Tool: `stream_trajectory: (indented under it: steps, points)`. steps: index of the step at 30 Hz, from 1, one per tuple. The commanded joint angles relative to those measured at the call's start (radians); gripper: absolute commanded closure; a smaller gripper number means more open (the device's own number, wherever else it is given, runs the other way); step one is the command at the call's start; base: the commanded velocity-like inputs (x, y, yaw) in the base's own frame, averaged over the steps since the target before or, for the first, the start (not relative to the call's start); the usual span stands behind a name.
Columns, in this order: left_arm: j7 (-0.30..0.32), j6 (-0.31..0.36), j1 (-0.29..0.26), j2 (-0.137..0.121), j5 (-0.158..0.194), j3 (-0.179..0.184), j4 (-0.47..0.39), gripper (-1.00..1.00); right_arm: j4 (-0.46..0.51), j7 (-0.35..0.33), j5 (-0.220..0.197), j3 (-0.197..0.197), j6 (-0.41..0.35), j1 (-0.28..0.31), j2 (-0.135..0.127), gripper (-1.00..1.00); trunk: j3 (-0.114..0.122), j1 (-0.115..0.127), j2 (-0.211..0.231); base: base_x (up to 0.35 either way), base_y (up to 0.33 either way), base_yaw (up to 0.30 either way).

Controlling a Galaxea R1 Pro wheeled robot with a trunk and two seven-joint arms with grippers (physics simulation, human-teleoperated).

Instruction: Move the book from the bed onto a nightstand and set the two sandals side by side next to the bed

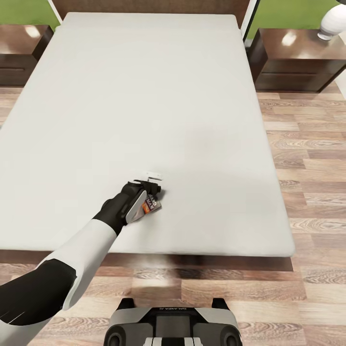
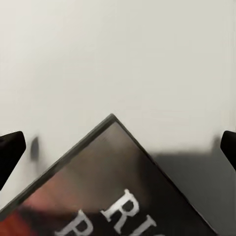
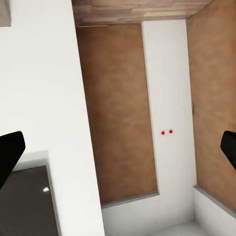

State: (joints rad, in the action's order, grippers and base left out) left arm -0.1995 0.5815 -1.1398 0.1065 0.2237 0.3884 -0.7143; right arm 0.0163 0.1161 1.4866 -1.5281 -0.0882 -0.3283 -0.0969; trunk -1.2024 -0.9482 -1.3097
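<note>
We're in a home bedroom: a wide pale grey bed (image 1: pixel 144 120) fills the wood-plank floor (image 1: pixel 307 163), flanked by two dark glossy nightstands (image 1: pixel 295 60), green lawn beyond the headboard (image 1: pixel 149 6).

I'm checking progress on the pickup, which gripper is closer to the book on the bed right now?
Left. The left gripper is right over the book on the bed, fingers spread either side. The right gripper faces a wall, away from the book.
</note>
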Motion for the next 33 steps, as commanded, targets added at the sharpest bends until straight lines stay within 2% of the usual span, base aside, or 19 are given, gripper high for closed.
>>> stream_trajectory:
  steps: [1,33]
  points:
    - [-0.011,0.005,0.000,-0.001,0.026,0.003,0.045,-1.00,-0.001,0.004,0.011,-0.007,-0.002,0.000,0.000,-1.00,0.000,0.000,0.000,-0.029,0.007,0.000]
    - [-0.011,0.003,0.000,-0.001,0.026,0.003,0.044,-1.00,-0.001,0.004,0.012,-0.007,-0.002,0.000,0.000,-1.00,0.000,0.000,0.000,-0.041,0.001,0.000]
